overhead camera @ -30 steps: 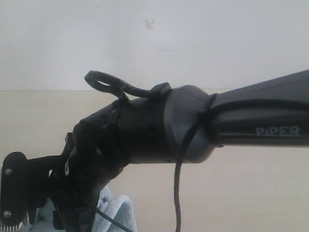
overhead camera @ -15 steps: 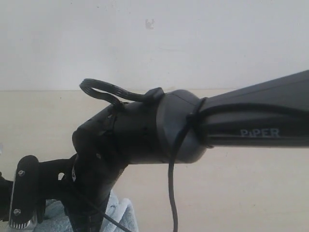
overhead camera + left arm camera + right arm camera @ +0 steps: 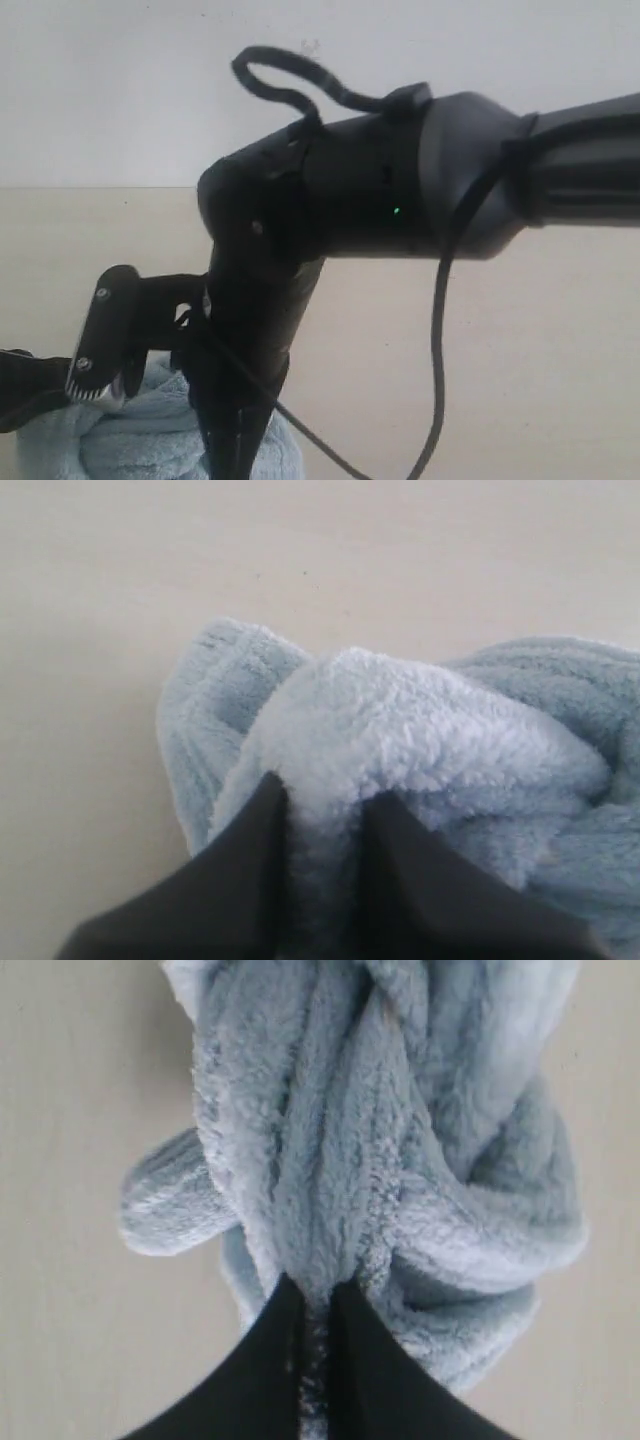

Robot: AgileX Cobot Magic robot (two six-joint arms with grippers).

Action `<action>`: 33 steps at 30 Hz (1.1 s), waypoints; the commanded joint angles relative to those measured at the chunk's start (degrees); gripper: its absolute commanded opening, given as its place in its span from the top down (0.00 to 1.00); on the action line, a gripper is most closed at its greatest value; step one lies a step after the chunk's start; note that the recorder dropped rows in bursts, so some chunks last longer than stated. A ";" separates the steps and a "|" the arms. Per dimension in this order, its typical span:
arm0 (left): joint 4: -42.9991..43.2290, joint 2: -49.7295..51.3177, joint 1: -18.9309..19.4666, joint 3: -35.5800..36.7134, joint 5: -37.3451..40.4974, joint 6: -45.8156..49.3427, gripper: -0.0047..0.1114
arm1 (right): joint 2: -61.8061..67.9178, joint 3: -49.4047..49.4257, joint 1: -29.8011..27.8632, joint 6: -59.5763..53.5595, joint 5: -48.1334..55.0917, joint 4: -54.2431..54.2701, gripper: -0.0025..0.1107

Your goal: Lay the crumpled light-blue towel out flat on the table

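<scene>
The light-blue towel (image 3: 420,730) lies bunched in thick folds on the pale table (image 3: 110,580). My left gripper (image 3: 325,805) is shut on a fluffy ridge of it, with pile filling the narrow gap between the dark fingers (image 3: 250,870). A thin twisted fold of the towel (image 3: 380,1140) is pinched in my right gripper (image 3: 318,1295), whose jaws stand nearly together. In the exterior view the towel (image 3: 110,435) is a mound at the bottom left, partly behind the right arm (image 3: 400,190), which reaches down onto it.
The right arm's black wrist and forearm fill the middle of the exterior view, and a cable (image 3: 436,350) hangs from it. A pale wall (image 3: 120,90) rises behind the table (image 3: 540,380). Bare tabletop (image 3: 70,1160) surrounds the towel.
In the exterior view the right arm has risen and shifted to the right. The towel mound beneath it now stands higher, and more of it shows.
</scene>
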 commanded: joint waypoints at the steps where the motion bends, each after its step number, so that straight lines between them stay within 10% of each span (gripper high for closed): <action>1: 0.40 -2.58 3.49 0.12 -2.94 -0.64 0.93 | -3.31 1.72 -3.92 0.90 9.32 1.22 0.98; 33: 0.40 -3.16 5.98 0.25 -2.07 -0.67 0.93 | -26.50 16.41 -43.85 17.15 12.25 -0.93 0.98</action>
